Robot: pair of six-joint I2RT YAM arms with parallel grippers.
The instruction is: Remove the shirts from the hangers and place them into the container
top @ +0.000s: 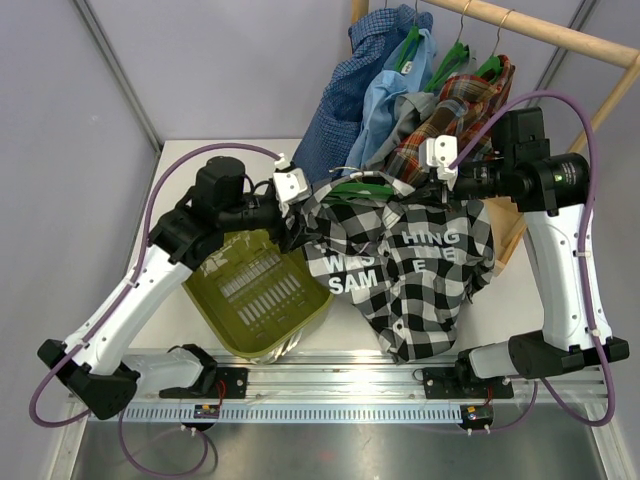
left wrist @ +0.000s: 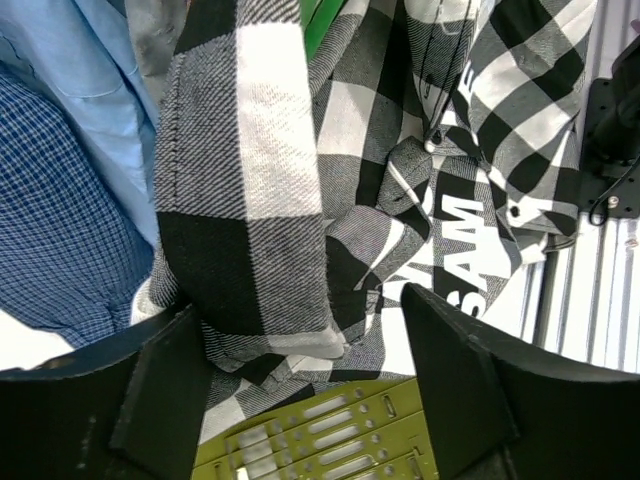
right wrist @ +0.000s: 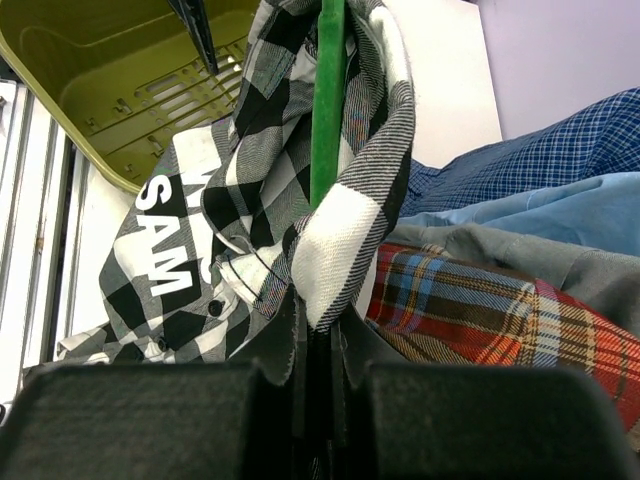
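White table (top: 505,290) between grey walls, wooden rack (top: 560,35) at the far right corner. Dark blue small-check shirt (top: 335,120), light blue shirt (top: 385,90), grey shirt (top: 405,120) and plaid shirt (top: 465,100) hang there on hangers.

Item in hand: black-and-white check shirt (top: 420,270), draped over a green hanger (right wrist: 328,100), slung between the two arms above the table; its hem trails on the surface; container (top: 255,295) just beside it on the left, nothing in it.

Right gripper (right wrist: 320,345): clenched on the check shirt's shoulder, shirt cloth bunched over the grip.

Left gripper (left wrist: 300,310): fingers spread either side of a fold of the check shirt, not pinching it.

Step, as judged: stripping the first shirt from its hanger. The next move calls for the left fingers to close on that fold and draw the cloth off toward the container while the right arm holds the shirt's shoulder firm.

Not legible: hanger hook; most of the hanger outline under the cloth; exact contact inside the right fingers; whether the buttons are fastened; white lettering only partly readable.
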